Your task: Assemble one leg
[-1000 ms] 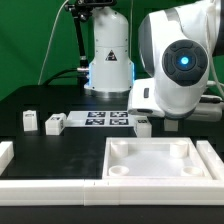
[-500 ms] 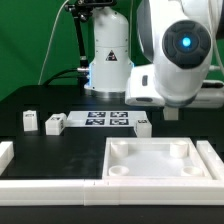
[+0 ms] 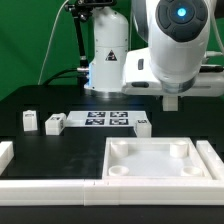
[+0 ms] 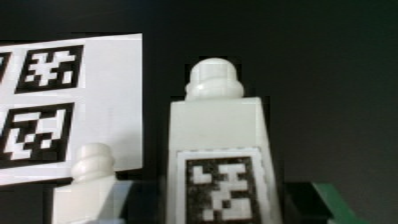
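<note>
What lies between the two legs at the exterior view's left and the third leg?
The marker board lies there, seen in the exterior view.

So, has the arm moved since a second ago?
Yes. The arm has risen: its blue light now sits much higher above the fixed marker board, and slightly toward the exterior view's left.

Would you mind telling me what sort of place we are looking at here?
Most likely a robotics lab test bench. A robot arm stands over a black table, a marker board of printed tags lies on it, and a green backdrop hangs behind.
</note>
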You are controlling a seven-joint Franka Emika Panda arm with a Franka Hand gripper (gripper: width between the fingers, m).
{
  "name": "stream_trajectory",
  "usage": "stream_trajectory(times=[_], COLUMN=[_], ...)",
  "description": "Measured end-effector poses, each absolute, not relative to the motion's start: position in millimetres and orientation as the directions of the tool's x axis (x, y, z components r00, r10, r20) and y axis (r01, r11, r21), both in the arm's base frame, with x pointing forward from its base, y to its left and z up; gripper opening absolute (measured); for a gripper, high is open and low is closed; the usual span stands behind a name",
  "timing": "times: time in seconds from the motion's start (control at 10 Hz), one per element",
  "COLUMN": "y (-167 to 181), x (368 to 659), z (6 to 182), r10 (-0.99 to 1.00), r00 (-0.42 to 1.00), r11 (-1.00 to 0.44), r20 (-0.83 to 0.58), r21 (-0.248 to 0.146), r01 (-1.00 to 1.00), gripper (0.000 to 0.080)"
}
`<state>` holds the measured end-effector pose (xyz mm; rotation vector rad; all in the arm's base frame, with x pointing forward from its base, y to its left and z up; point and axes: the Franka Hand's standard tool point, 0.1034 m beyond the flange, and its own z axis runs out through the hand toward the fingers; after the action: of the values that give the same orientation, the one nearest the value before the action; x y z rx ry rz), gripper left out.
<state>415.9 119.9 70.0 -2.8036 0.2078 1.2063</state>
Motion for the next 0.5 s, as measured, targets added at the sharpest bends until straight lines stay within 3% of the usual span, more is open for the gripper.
stream_trajectory(times=[0.3, 0.5], y=[118.7, 119.2], x=[423.0, 446.5], z=[67.8, 89.8], r10=[-0.092, -0.096], r00=[0.838, 0.889], r11=[-0.988, -0.988], r20=[-0.538, -0.449], r21=[-0.053, -0.067], r01=[-0.143, -0.14], gripper=[0.0291, 0.0291])
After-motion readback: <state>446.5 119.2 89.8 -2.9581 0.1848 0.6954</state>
